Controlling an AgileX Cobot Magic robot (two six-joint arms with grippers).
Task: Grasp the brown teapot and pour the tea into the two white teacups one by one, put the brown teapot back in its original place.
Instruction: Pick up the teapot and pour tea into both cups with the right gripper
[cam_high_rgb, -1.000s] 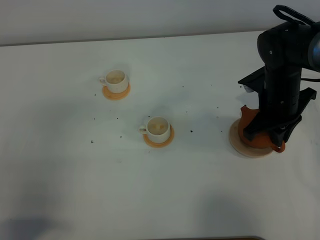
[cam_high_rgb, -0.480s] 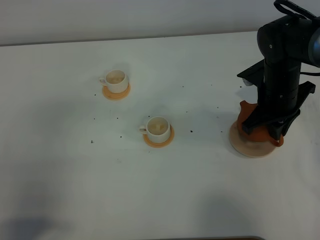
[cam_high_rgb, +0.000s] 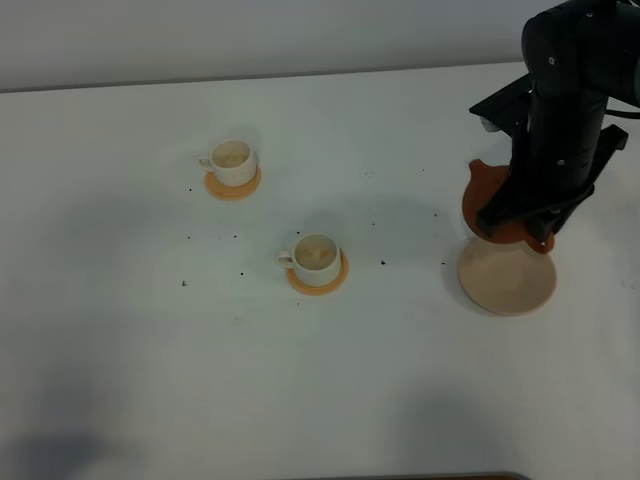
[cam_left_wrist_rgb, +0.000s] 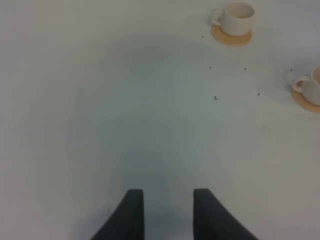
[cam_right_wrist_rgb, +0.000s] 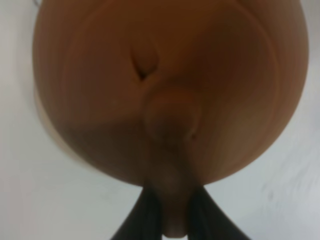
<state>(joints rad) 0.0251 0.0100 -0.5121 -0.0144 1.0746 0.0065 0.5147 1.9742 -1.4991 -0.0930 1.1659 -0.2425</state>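
Observation:
The brown teapot (cam_high_rgb: 483, 196) hangs in the air just above the back of the pale beige round coaster (cam_high_rgb: 507, 277), spout toward the left. My right gripper (cam_high_rgb: 524, 216) is shut on its handle from above. In the right wrist view the teapot (cam_right_wrist_rgb: 170, 75) fills the frame and the gripper (cam_right_wrist_rgb: 171, 220) pinches the loop handle. Two white teacups stand on small orange coasters: the far one (cam_high_rgb: 233, 160) and the near one (cam_high_rgb: 318, 256). My left gripper (cam_left_wrist_rgb: 168, 202) is open and empty over bare table, with both cups ahead of it, one (cam_left_wrist_rgb: 239, 17) farther than the other (cam_left_wrist_rgb: 312, 85).
The white table (cam_high_rgb: 150, 350) has small dark specks (cam_high_rgb: 383, 262) scattered around the cups. The right arm's black body (cam_high_rgb: 565, 90) stands over the table's right side. The left arm is out of the exterior view.
The right gripper has lifted the teapot off the beige coaster, up and slightly toward the back. The coaster's top now shows. Cups and left gripper have not moved.

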